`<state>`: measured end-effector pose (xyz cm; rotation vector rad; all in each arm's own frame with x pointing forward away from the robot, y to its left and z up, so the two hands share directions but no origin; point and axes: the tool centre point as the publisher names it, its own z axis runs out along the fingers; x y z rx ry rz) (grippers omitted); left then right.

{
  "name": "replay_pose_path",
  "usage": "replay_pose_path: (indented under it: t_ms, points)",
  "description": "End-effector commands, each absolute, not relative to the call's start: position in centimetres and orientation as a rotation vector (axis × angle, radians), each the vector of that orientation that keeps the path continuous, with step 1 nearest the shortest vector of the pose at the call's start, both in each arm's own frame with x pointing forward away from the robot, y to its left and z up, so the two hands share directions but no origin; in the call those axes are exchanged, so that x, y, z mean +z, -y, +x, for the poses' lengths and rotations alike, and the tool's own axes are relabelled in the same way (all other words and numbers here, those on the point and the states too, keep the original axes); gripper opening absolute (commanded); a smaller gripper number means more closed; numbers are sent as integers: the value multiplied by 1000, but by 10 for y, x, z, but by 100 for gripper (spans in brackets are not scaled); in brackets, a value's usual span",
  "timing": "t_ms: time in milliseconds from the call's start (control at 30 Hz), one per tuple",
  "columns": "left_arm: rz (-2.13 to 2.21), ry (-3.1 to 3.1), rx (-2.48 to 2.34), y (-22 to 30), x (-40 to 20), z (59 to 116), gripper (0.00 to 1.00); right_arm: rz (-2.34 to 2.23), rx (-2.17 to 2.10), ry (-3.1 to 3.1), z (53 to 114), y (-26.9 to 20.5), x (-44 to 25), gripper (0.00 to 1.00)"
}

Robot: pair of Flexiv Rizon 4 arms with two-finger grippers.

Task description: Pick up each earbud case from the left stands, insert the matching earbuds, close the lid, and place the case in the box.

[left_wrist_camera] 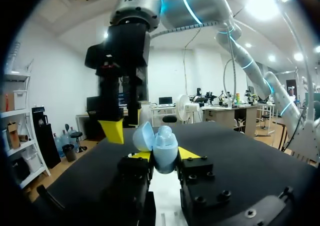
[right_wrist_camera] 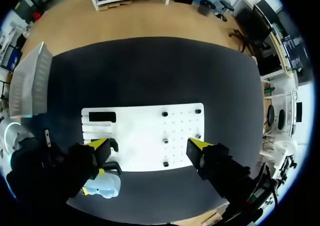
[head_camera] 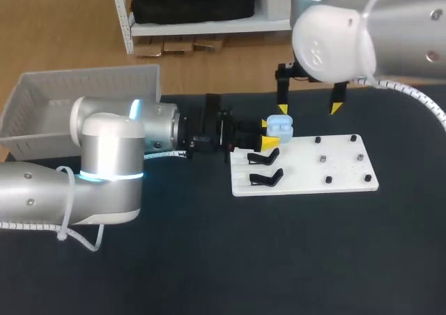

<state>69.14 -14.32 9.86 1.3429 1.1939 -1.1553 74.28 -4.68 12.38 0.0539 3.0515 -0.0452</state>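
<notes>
- Earbud case [left_wrist_camera: 164, 147], pale blue, of smooth rounded plastic with its hinged lid standing open, is pinched from both sides at its lower shell by the yellow-tipped fingers of the left gripper [left_wrist_camera: 164, 156]. In the head view it hangs over the far left corner of the board.
- It looks light and stiff, but glossy and curved, so a hard pinch could make it squirm out. The flanks of the lower shell seem the right place to hold. The lid and hinge look like the weak parts and want only a gentle press. Earbuds lie inside.
- Black angled stands [head_camera: 265, 179] sit on the flat white rectangular board [head_camera: 306, 177] just nearside of the case. They are the likeliest things to snag on a low move.
- Right gripper [head_camera: 309, 108] hangs just beyond and above the case, fingers spread wide and holding nothing. One finger is close by the lid, so room there is tight.
- Small dark pegs [head_camera: 323, 159] dot the board's right part, well apart from the case.
- White slatted plastic box [head_camera: 90, 85] stands farthest, at the far left edge of the dark table [head_camera: 209, 259]. The widest room for moving looks to be on the near side, and the box's raised rim must be cleared.
</notes>
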Motion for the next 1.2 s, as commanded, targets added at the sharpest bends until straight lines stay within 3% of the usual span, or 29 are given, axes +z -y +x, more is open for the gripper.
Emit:
replay_pose_path:
  t_ms: [33, 733, 1200]
  points:
    - [1335, -1193, -1147, 143, 98, 689, 0, 45, -36, -3040, 728, 51, 129, 100]
    - [1335, -1193, -1147, 143, 98, 689, 0, -27, 55, -3042, 707, 46, 138, 100]
    - [1317, -1234, -1115, 117, 113, 684, 0, 347, 299, -2738, 716, 97, 170, 100]
